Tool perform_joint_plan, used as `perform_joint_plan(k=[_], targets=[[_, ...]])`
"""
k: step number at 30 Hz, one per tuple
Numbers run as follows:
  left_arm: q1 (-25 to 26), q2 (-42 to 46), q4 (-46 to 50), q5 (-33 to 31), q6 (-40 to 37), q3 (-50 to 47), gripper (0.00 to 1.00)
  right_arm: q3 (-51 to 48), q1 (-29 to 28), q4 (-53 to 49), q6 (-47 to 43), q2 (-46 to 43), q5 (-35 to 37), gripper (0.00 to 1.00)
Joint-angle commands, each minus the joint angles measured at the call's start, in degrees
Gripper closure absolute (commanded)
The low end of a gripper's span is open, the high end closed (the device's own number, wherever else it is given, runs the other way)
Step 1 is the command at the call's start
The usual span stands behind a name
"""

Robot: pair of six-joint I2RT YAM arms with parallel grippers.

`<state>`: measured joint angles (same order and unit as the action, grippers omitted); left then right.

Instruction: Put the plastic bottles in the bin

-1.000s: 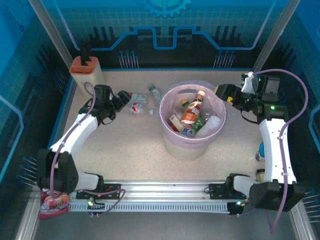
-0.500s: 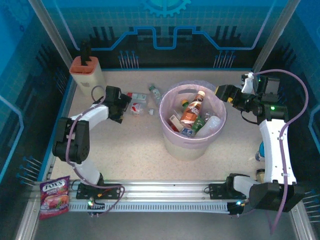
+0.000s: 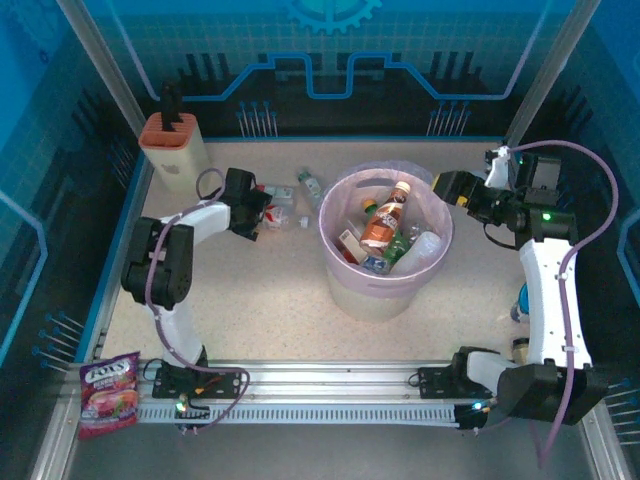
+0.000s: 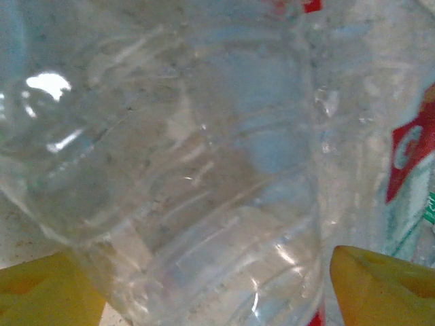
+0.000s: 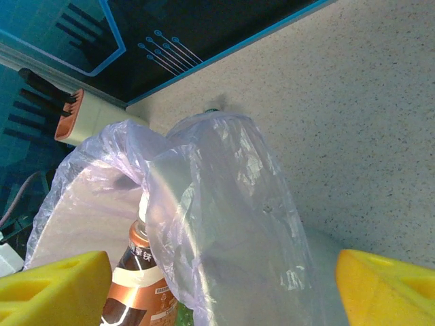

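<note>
Speckled tabletop [image 3: 250, 300]; clear, ribbed bottle [image 4: 204, 176]

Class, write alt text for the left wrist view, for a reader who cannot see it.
A clear plastic bottle lies close up between the left pincer's two yellow fingertips. A second bottle with a red-and-white label lies at its right.

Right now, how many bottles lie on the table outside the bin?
3: a clear bottle between the fingers of the left gripper, a red-labelled bottle beside it, and a small bottle by the far left rim of the bin. The left arm may hide more.
</note>
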<state>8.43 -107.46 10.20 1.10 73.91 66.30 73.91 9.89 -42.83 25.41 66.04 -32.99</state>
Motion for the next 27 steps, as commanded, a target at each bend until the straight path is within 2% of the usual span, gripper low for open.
perform_joint_plan(k=[1,10,16,20,27], targets=[[0.28,-1.81,-1.12,-0.8,1.68,-0.41,0.2,-0.6,1.08,-0.51,-1.19,-1.05,0.05,0.14],[0.71,1.15,-1.26,-2.09,2.08,-2.64,0.34,-0.61,1.35,-0.5,-1.17,-1.27,-0.27,0.13],[0.89,10.6,0.31,-3.7,-0.28,-4.6,0.36,-0.31,1.34,-0.76,-1.07,-1.37,-0.47,0.13],[0.98,20.51,4.55,-6.06,-5.71,-3.37,0.36,-0.17,1.36,-0.86,-0.98,-1.45,-0.49,0.13],[3.09,37.17,10.14,-5.16,-20.45,4.04,0.38,-0.17,1.36,-0.78,-0.63,-1.89,-0.32,0.13]])
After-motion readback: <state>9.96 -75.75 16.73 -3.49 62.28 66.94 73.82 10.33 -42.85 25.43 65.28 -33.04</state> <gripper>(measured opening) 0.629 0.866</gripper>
